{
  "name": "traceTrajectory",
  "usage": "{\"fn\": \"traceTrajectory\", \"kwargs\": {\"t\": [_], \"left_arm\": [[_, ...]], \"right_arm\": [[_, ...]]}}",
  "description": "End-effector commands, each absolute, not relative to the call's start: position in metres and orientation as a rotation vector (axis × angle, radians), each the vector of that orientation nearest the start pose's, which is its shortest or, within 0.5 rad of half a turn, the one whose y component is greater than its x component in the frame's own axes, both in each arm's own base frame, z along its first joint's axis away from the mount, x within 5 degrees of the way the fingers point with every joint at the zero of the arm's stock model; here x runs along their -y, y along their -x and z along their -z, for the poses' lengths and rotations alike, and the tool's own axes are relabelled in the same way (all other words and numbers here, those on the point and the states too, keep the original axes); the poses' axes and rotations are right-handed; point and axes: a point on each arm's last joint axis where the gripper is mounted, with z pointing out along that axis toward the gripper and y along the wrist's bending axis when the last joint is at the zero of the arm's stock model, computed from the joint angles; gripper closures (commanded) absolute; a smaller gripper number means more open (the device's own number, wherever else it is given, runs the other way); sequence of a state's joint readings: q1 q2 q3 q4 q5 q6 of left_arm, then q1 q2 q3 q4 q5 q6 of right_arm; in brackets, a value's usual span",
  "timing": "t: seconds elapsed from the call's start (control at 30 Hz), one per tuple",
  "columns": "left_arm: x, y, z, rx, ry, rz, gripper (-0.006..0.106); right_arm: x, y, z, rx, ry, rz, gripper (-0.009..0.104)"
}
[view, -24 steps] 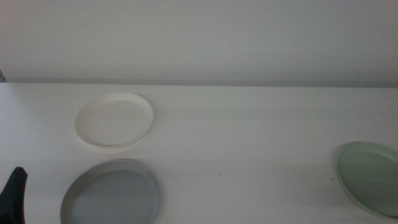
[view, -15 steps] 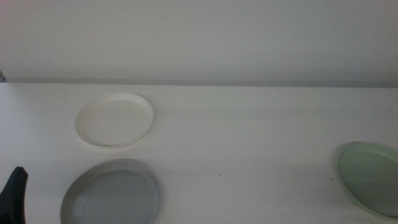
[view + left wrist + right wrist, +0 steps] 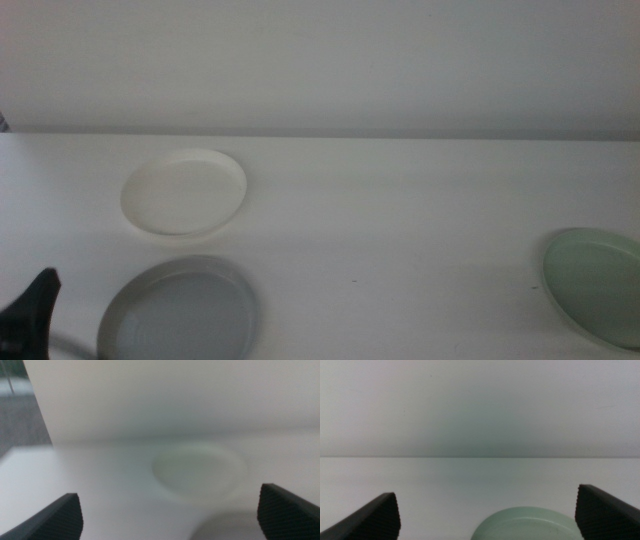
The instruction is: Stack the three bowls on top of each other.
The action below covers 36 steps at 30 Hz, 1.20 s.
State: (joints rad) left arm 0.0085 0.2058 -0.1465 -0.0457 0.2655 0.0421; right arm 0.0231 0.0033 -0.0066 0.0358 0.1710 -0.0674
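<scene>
- On the desk (image 3: 400,220), the white bowl (image 3: 184,191) lay at 10 o'clock, the grey bowl (image 3: 180,312) at 8, the mint bowl (image 3: 595,285) at 4.
- Left gripper (image 3: 170,510): fingers spread wide, empty, facing the white bowl.
- Right gripper (image 3: 487,512): fingers wide apart, empty, near the mint bowl.

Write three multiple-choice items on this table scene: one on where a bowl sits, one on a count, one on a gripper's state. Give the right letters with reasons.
1. Where does the green bowl sit in the middle view?
A. at the table's right edge
B. inside the grey bowl
C. behind the white bowl

2. How many bowls are stacked?
A. two
B. three
C. none

3. How does the left gripper stand?
A. shut on a bowl
B. open, holding nothing
C. out of every view

Answers:
1 A: it lies far right, apart from the white bowl and the grey bowl.
2 C: all three lie separately on the table.
3 B: its jaws stand wide apart with nothing between them.
</scene>
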Motion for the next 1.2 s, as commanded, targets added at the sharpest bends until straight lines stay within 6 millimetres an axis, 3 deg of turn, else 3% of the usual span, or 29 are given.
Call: {"fn": "traceTrajectory", "kwargs": {"t": [0.0, 0.17, 0.33, 0.63, 1.17], "left_arm": [[0.003, -0.086, -0.255, -2.032, 0.001, 0.052, 0.007], [0.006, -0.127, -0.277, -2.525, -0.028, 0.072, 0.007], [0.006, -0.165, -0.264, -2.814, -0.035, 0.074, 0.007], [0.005, -0.213, -0.219, -2.894, -0.019, 0.048, 0.007], [0.006, -0.232, -0.184, -2.989, 0.004, 0.061, 0.007]], "right_arm": [[-0.001, -0.055, -0.187, -1.651, 0.056, 0.016, 0.002], [-0.001, -0.055, -0.187, -1.651, 0.056, 0.016, 0.002], [-0.001, -0.055, -0.187, -1.651, 0.056, 0.016, 0.002], [-0.001, -0.055, -0.187, -1.651, 0.056, 0.016, 0.002], [-0.001, -0.055, -0.187, -1.651, 0.056, 0.016, 0.002]]}}
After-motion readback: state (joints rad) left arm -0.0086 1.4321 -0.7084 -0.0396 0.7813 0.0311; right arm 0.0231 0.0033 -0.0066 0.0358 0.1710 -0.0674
